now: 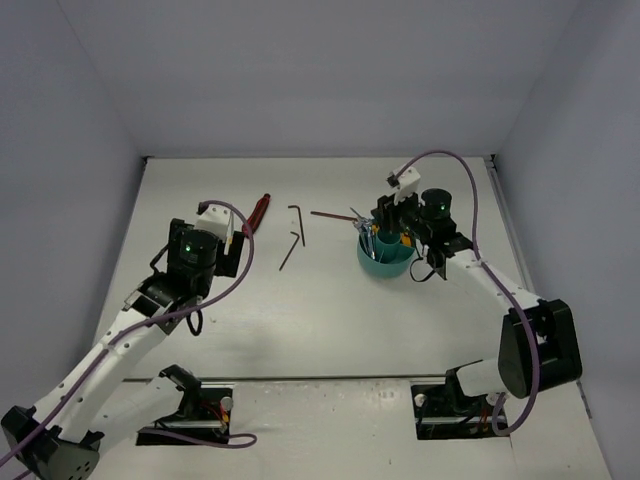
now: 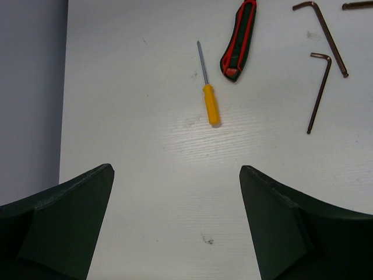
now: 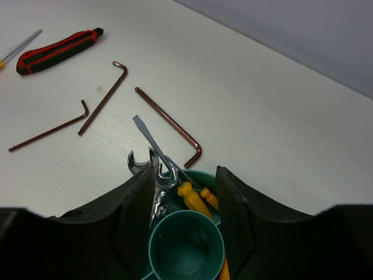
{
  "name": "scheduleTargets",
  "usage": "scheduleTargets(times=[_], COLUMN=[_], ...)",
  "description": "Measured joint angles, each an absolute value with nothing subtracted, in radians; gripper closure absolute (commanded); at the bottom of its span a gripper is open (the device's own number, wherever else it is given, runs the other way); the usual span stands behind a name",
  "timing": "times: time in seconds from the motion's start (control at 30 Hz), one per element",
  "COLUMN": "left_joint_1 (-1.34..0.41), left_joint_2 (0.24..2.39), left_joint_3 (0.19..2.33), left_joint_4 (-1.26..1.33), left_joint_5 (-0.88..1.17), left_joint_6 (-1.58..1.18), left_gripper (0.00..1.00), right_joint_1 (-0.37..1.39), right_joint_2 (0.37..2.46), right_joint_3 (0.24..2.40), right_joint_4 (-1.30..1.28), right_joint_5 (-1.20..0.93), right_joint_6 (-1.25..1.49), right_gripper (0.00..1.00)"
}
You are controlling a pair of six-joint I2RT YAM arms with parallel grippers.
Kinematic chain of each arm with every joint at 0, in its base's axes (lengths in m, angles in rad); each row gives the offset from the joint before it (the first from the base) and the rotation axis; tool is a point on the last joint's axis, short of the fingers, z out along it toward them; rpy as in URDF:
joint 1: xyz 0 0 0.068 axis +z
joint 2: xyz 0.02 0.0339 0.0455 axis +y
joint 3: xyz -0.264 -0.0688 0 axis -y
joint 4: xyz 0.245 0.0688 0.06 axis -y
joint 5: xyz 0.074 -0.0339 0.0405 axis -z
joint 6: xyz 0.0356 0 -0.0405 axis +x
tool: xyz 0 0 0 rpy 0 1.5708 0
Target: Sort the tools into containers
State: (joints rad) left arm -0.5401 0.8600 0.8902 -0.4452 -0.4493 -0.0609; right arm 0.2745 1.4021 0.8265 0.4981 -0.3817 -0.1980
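My left tool (image 2: 176,172) spreads open above the worktop (image 2: 140,140), orange screwdriver (image 2: 210,102) at twelve o'clock. My right tool (image 3: 185,174) stands open over the teal tub (image 3: 186,248).

Right wrist view: the teal tub (image 3: 185,248), toward the right edge of the table (image 1: 330,320), shows only its centre cup and a sliver of rim. The rest sits behind the right tool (image 3: 185,172) fingers (image 3: 137,216) or runs off the bottom edge. Two wrenches show their heads, a shank partly visible. The orange handles (image 3: 189,191) are half buried, count unclear. From overhead the left arm (image 1: 130,330) covers the loose screwdriver (image 2: 208,87), and the tub contents are too small to tell apart. One hex key (image 2: 356,5) is clipped at the left wrist view's corner.
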Motion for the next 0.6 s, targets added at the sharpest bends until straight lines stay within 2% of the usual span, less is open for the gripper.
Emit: scheduleTargets(times=[0.13,0.27,0.43,0.6], left_joint_1=[-0.504,-0.401,-0.242,-0.175], left_joint_2=[0.942,1.137,1.392,1.604], left_joint_3=[0.899,0.995,1.124,1.278], left_joint_4=[-0.449,-0.474,-0.482,-0.547], left_joint_5=[-0.416,-0.317,-0.132,-0.029], left_joint_6=[-0.086,-0.148,-0.22,-0.253], left_gripper=[0.16,0.18,0.28,0.38], right_joint_1=[0.274,0.274,0.275,0.276], right_joint_2=[1.336,1.268,1.163,1.112], right_joint_3=[0.861,0.9,0.878,0.816], right_joint_4=[0.44,0.371,0.314,0.277], right_joint_5=[-0.338,-0.306,-0.327,-0.369], right_joint_6=[-0.102,-0.004,0.095,0.148], right_gripper=[0.51,0.47,0.46,0.45])
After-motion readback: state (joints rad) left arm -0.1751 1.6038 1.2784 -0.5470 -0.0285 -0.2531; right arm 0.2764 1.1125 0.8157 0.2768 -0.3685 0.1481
